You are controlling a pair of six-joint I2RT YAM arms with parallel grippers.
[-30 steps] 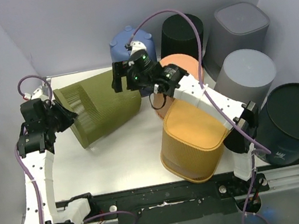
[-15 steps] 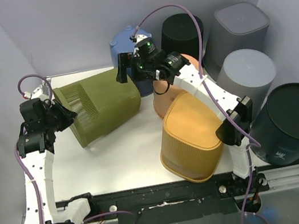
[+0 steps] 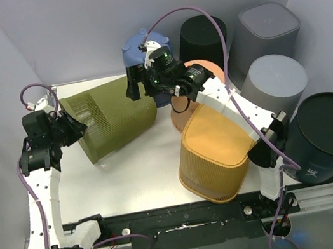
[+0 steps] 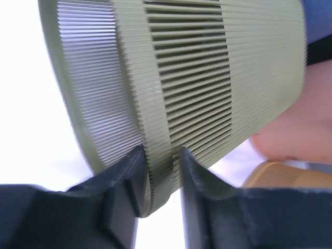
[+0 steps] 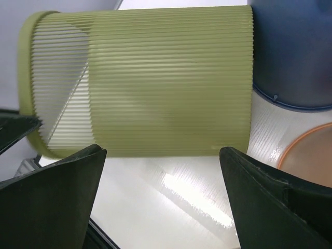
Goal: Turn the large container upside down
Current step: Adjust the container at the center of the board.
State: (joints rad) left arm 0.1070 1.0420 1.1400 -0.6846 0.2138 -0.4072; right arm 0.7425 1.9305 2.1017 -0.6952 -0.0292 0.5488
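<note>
Left wrist view: olive-green ribbed plastic bin (image 4: 181,78) is rim-pinched by left gripper (image 4: 160,187); right gripper (image 5: 161,155) is spread wide. Thin-edge grip could be lost mid-tilt.

The white table (image 3: 142,167) carried eight containers. At about 10 o'clock an olive-green ribbed container (image 3: 110,118) lay tilted on its side, with its open rim toward the left edge. A mustard-yellow ribbed container (image 3: 213,151) sat at about 4 o'clock, near the front edge. A peach container (image 3: 183,116) sat just behind it at 2 o'clock. A blue container (image 3: 134,49) stood at 12 o'clock by the far edge.
</note>
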